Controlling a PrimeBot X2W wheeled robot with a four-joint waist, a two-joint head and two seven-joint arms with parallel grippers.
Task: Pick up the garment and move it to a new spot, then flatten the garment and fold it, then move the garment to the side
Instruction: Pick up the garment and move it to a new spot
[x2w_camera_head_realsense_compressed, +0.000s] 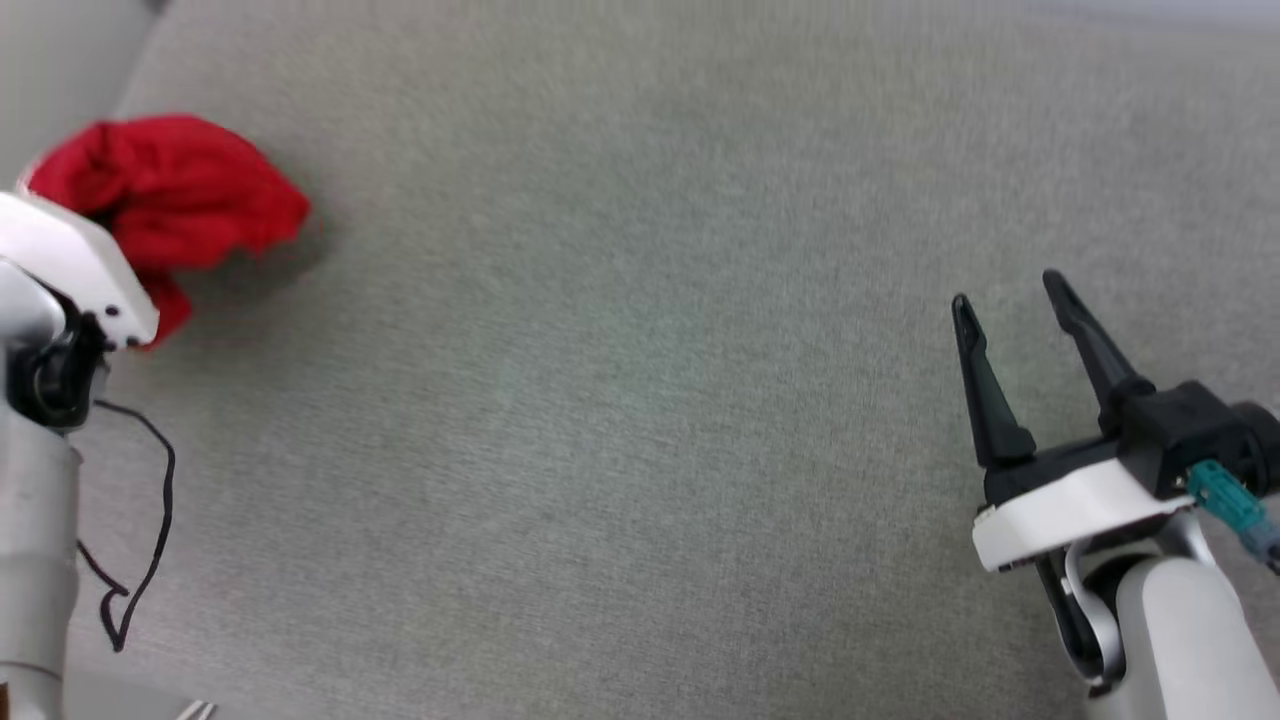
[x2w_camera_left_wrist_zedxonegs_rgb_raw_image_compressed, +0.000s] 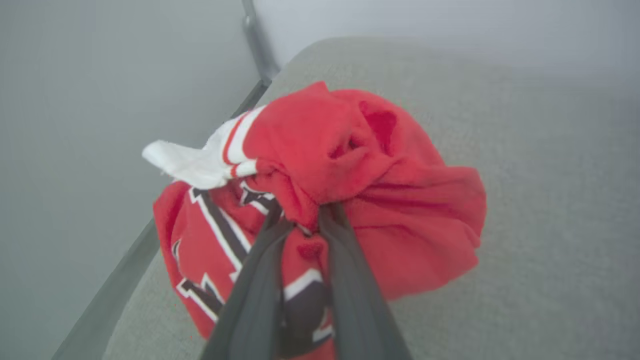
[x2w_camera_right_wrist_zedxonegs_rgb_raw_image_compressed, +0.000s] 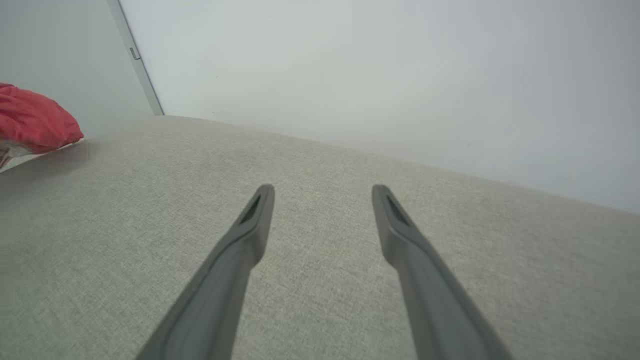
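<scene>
here, from the head, the red shirt (x2w_camera_head_realsense_compressed: 190, 185) shows bunched at the far left of the tabletop (x2w_camera_head_realsense_compressed: 640, 420), well apart from the right claw (x2w_camera_head_realsense_compressed: 1006, 290), wide open and empty at the lower right. from the left wrist, the left claw (x2w_camera_left_wrist_zedxonegs_rgb_raw_image_compressed: 305, 216) is pinched shut on a fold of the crumpled shirt, a white sleeve (x2w_camera_left_wrist_zedxonegs_rgb_raw_image_compressed: 190, 167) sticking out. from the right wrist, the spread fingers (x2w_camera_right_wrist_zedxonegs_rgb_raw_image_compressed: 250, 235) point across the tabletop, the shirt at the left edge.

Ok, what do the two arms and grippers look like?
The left gripper and right gripper each have two long, tapering dark grey fingers. The right's sit on a black block above a rounded white wrist collar, with a teal connector and a pale grey forearm. On the left: a white housing, a silver forearm and a loose thin black cable.
</scene>
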